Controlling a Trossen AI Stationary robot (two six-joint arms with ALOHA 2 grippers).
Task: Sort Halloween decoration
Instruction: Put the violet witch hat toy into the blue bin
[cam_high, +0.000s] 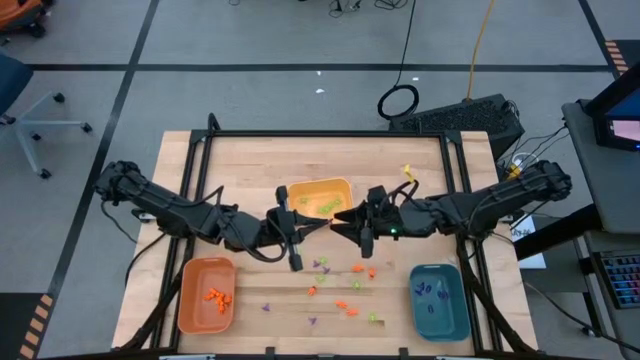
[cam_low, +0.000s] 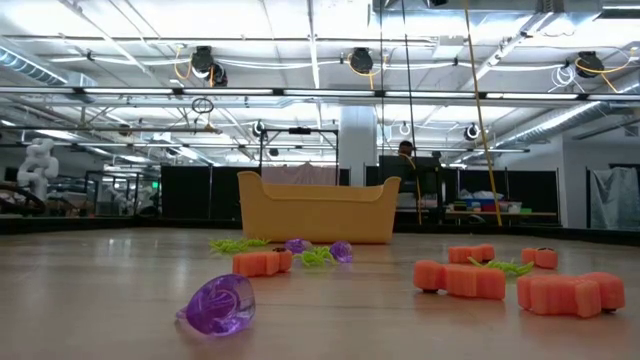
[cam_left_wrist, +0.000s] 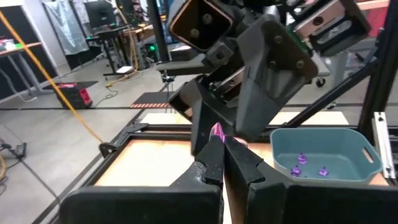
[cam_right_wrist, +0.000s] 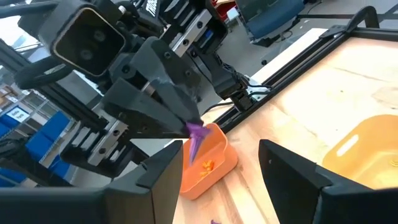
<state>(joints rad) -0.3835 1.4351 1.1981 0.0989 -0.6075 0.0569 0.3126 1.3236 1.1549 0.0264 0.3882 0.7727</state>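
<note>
- From above, you see both arms meeting over the middle of the wooden surface (cam_high: 250, 160), the left pincer (cam_high: 322, 226) and the right pincer (cam_high: 339, 216) tip to tip, just in front of the yellow tray (cam_high: 340, 187). The Halloween decoration (cam_high: 340, 290) lies scattered on the surface between the orange tray (cam_high: 186, 300) and the teal tray (cam_high: 455, 310) — orange pieces in the orange tray, purple ones in the teal tray, light green ones in the yellow tray.
- At table-top level, you get the loose pieces close up: a purple ring (cam_low: 217, 304) nearest, orange blocks (cam_low: 460, 279) to its right, light green bits (cam_low: 238, 244) in front of the yellow tray's wall (cam_low: 315, 215). Neither pincer shows here.
- From the left wrist, you look along the left pincer's fingers (cam_left_wrist: 214, 158), pressed together on a small purple piece (cam_left_wrist: 218, 131) at their tips. The right arm's pincer looms just beyond, and the teal tray with purple pieces sits behind.
- From the right wrist, your right pincer's fingers (cam_right_wrist: 289, 171) stand spread, the purple piece between them. The left pincer faces them, the purple piece (cam_right_wrist: 196, 135) pinched at its tip — the orange tray beyond it.
</note>
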